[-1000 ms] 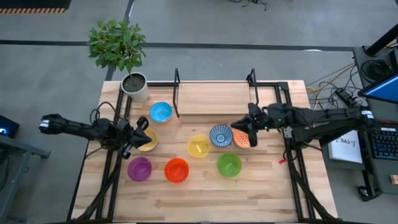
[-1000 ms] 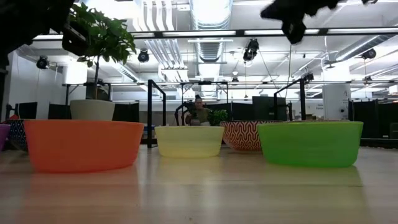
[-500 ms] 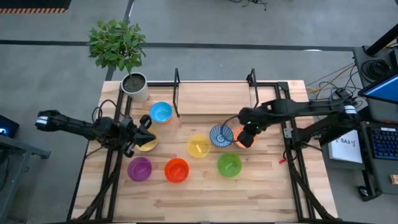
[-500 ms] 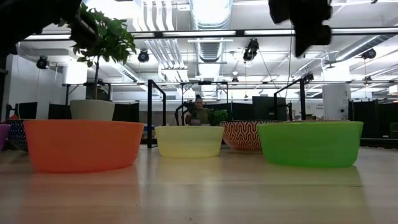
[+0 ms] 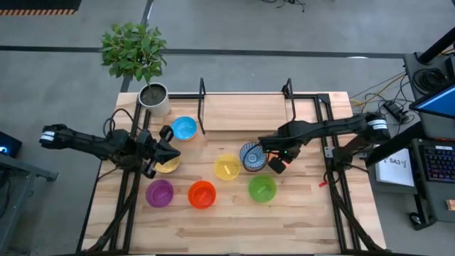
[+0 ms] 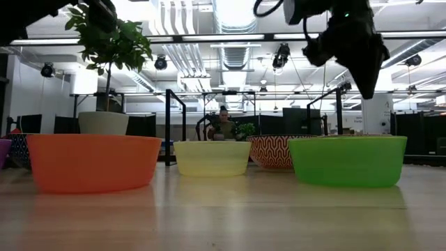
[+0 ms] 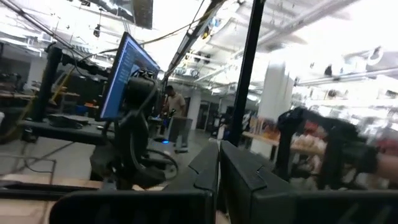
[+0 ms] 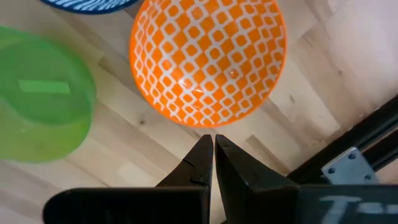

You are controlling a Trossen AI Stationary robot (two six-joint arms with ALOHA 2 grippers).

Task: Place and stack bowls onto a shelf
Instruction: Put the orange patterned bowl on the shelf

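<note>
My right gripper (image 5: 276, 166) is shut and points down above the orange patterned bowl (image 8: 208, 62), its tips (image 8: 213, 144) over the bowl's rim and clear of it in the low view (image 6: 366, 82). The blue-white bowl (image 5: 252, 155), yellow bowl (image 5: 227, 168) and green bowl (image 5: 261, 188) stand around it on the tabletop. My left gripper (image 5: 175, 150) is shut, held level above the mustard dotted bowl (image 5: 168, 165). The light blue bowl (image 5: 184, 129) stands by the shelf's left upright. The purple bowl (image 5: 159, 193) and orange-red bowl (image 5: 202, 194) sit nearer. The shelf plank (image 5: 245, 112) carries nothing.
A white-grey plant pot (image 5: 155, 99) with a leafy plant stands at the table's far left corner. The shelf's black wire uprights (image 5: 202, 107) (image 5: 288, 99) rise at each end. Black frame rails run down both table sides. Bare wood lies along the near edge (image 5: 234, 227).
My right gripper has swung toward the table's right and near side, tipped from level to pointing down, and dropped lower over the orange patterned bowl. My left gripper has crept slightly toward the right. No bowl has moved.
</note>
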